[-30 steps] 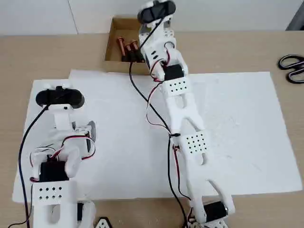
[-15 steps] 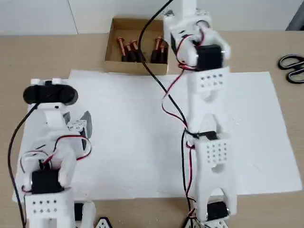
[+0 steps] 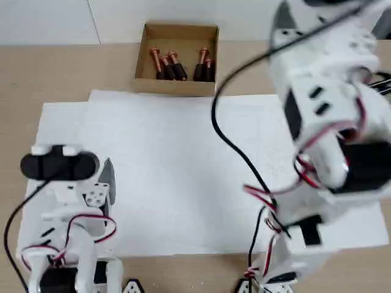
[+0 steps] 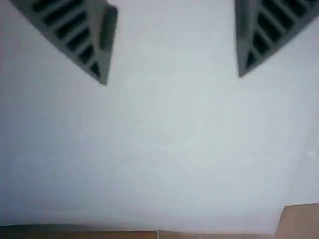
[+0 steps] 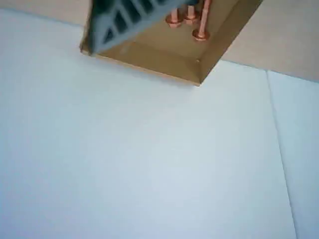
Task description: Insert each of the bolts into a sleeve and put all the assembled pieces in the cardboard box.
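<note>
The left gripper [image 4: 172, 78] is spread wide and empty at the lower left. The cardboard box [image 3: 174, 86] holding the bolts [image 3: 166, 63] sits well away, top middle.

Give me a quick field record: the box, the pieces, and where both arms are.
cardboard box: on the table, just beyond the far edge of the white sheet
assembled pieces: five copper bolts in black sleeves, all inside the box
left gripper: open, nothing between the fingers, over the sheet
right arm: raised above the sheet's right side
</note>
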